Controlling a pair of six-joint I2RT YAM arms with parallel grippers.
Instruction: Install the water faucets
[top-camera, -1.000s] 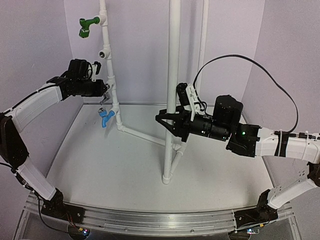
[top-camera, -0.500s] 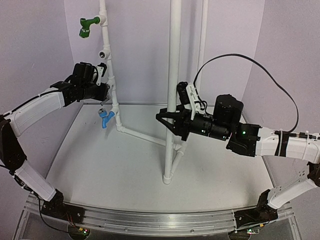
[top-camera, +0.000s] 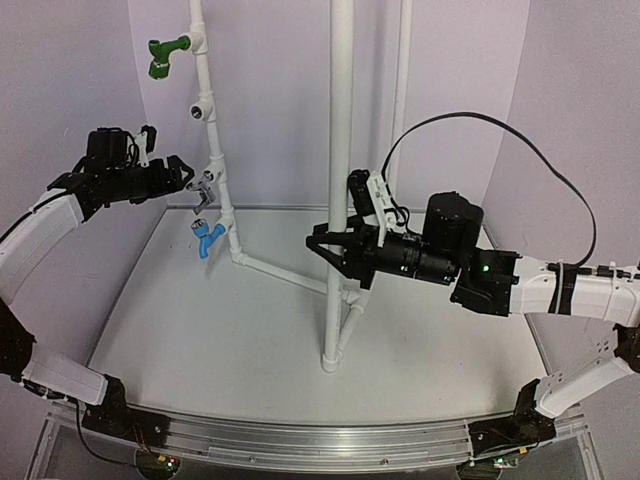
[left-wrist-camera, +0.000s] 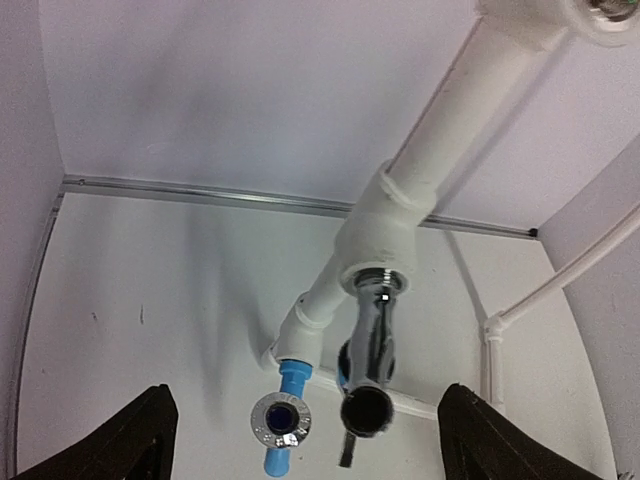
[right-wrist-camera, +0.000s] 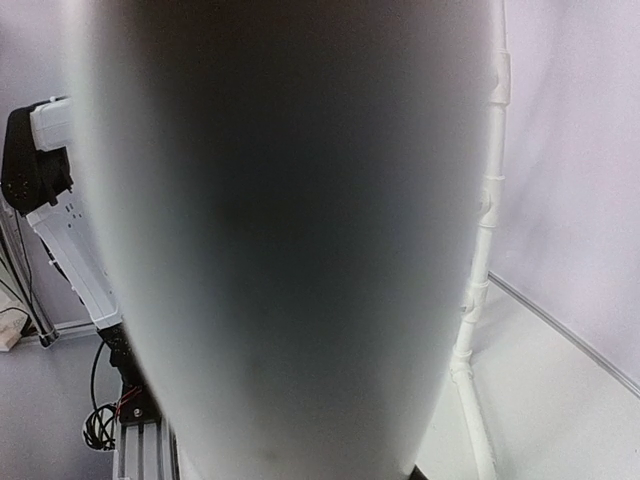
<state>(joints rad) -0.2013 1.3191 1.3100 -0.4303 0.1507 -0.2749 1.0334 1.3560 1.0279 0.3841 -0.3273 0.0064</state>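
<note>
Top view: left end effector (top-camera: 183, 172) spread wide and empty. Silver faucet (top-camera: 205, 186) sits just beyond its tips on the thin pipe (top-camera: 212, 145), with the blue faucet (top-camera: 208, 238) lower down. Right end effector (top-camera: 335, 255) clamped on white post (top-camera: 340, 120).
Left wrist: both faucets lie between the fingers, apart from them.
Right wrist: the post fills the view.

A blurred pipe (right-wrist-camera: 270, 240) fills your right wrist view; your left wrist view's bottom edge crops the left gripper (left-wrist-camera: 315, 432).

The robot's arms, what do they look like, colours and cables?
The left arm and right arm have white shells with black joints and motors. The fingers are black and wedge-shaped. A black cable loops over the right arm, which shows a small green light.
</note>
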